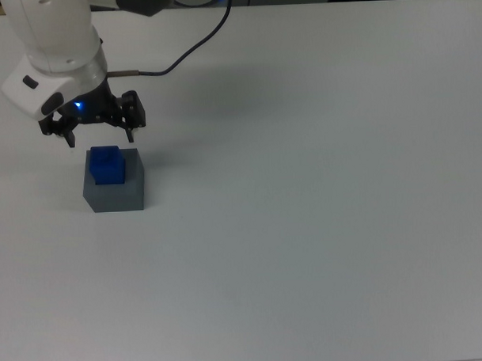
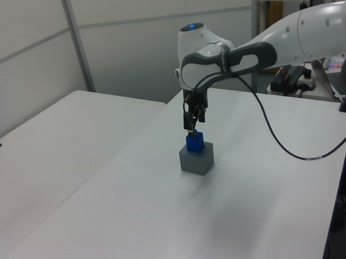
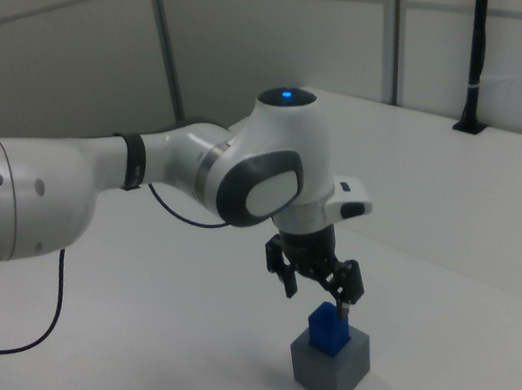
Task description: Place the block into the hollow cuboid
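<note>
No readable text, labels, brand marks or nos. anywhere — nothing legible on any surface in view.

A robotics lab or test cell: a white industrial arm [image 2: 272, 41] with a trailing black cable [image 2: 275, 131] works over a plain white tabletop [image 1: 322, 225]. Pale partition panels [image 2: 136, 45] on metal posts close it in, and shelving with cluttered equipment [image 2: 296, 77] stands at the left view's right edge.
</note>
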`<move>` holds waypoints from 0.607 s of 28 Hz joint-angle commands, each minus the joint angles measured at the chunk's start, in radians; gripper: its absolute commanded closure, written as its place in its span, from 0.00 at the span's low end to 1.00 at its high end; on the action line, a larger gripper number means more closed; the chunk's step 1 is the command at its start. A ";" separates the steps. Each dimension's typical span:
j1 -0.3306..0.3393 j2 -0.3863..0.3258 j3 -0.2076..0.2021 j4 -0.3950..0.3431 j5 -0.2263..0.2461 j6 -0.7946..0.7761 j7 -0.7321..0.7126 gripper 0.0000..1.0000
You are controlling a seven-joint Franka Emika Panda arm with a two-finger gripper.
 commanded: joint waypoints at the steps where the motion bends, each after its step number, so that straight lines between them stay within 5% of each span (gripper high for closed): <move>1: 0.007 -0.014 0.002 0.073 -0.002 -0.137 -0.007 0.00; 12: 0.010 -0.044 0.005 0.150 0.008 -0.305 -0.006 0.00; 17: 0.008 -0.057 0.046 0.162 0.008 -0.338 0.002 0.00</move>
